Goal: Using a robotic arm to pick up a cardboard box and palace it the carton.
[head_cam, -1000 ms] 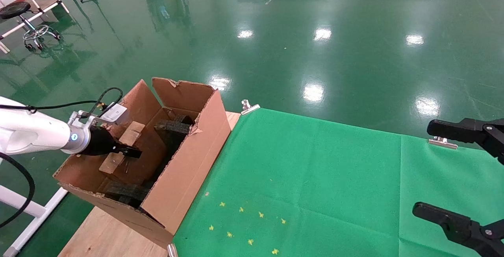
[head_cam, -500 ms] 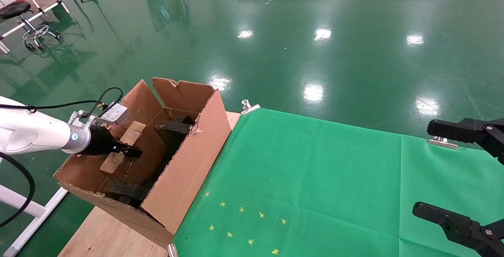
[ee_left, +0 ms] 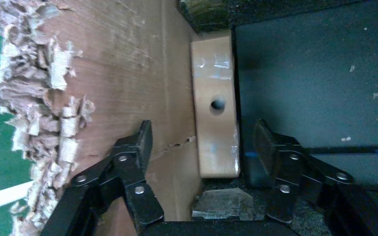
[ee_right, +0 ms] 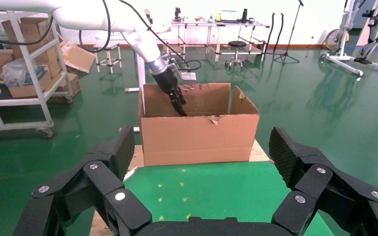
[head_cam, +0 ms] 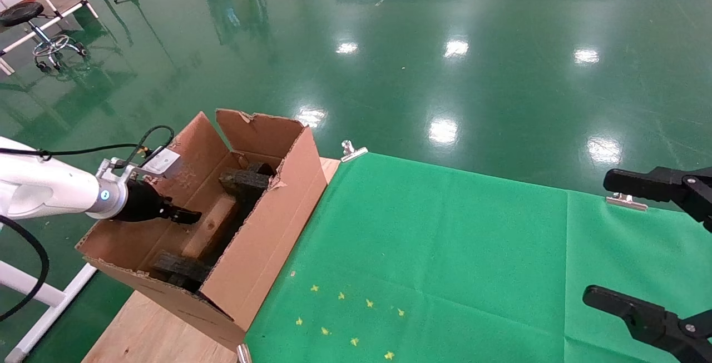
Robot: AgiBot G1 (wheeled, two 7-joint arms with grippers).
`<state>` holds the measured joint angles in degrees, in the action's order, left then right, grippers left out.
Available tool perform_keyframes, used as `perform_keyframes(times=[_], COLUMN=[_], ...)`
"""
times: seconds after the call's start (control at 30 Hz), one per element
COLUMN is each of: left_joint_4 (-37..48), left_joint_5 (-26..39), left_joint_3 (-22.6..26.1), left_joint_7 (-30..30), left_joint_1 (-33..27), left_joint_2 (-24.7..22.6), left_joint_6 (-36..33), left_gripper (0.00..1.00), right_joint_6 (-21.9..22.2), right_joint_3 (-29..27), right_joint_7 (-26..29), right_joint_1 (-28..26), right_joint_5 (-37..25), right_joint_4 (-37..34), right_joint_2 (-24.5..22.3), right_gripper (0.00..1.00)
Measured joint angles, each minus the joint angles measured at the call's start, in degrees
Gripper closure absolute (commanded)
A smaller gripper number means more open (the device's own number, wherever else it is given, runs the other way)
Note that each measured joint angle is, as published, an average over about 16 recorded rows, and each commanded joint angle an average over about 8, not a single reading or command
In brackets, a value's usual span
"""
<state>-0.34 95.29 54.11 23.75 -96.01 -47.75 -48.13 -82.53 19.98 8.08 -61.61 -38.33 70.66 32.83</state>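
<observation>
A lab hall: glossy green floor (head_cam: 445, 46) (tripods, shelving (ee_right: 24, 73)).

The scene is viewed from the head, high and angled down, with the carton (head_cam: 233, 224) at near left. The carton's inside is seen close up from the left wrist, past the left gripper (ee_left: 202, 142) to the cardboard box (ee_left: 215, 105). From the right wrist, the same carton (ee_right: 199, 132) is faced level across the green cloth (ee_right: 211, 189), from well apart.

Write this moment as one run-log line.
left gripper: open, above cardboard box | box: lying in carton | right gripper: open, parked over green cloth
</observation>
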Motion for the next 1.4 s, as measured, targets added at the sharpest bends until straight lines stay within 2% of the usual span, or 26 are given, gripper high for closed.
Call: perform_keyframes(times=[0.17, 0.67, 1.03, 1.4], left_joint_4=[-2.4, -13.1, -16.1, -23.3], left_joint_5=[-2.3, -12.1, -13.5, -18.7], left_joint_3=[-1.5, -7.7, -8.6, -12.5], left_joint_7=[-1.6, -4.7, -4.7, -5.8], left_joint_1=[-1.9, -8.2, -8.0, -2.3], left_joint_2=[1.7, 9.8, 10.7, 10.9], left_joint_6=[-3.6, -20.1, -22.0, -23.9], left_gripper=[0.0, 0.0, 0.0, 0.0], right_joint_6=[0.0, 0.0, 0.0, 0.0], right_joint_3=[0.0, 0.0, 0.0, 0.0], right_joint_7=[0.0, 0.0, 0.0, 0.0], right_joint_1=[0.0, 0.0, 0.0, 0.0], right_joint_5=[0.0, 0.0, 0.0, 0.0], right_joint_4=[0.0, 0.0, 0.0, 0.0], right_joint_2=[0.0, 0.0, 0.0, 0.0], right_gripper=[0.0, 0.0, 0.0, 0.0])
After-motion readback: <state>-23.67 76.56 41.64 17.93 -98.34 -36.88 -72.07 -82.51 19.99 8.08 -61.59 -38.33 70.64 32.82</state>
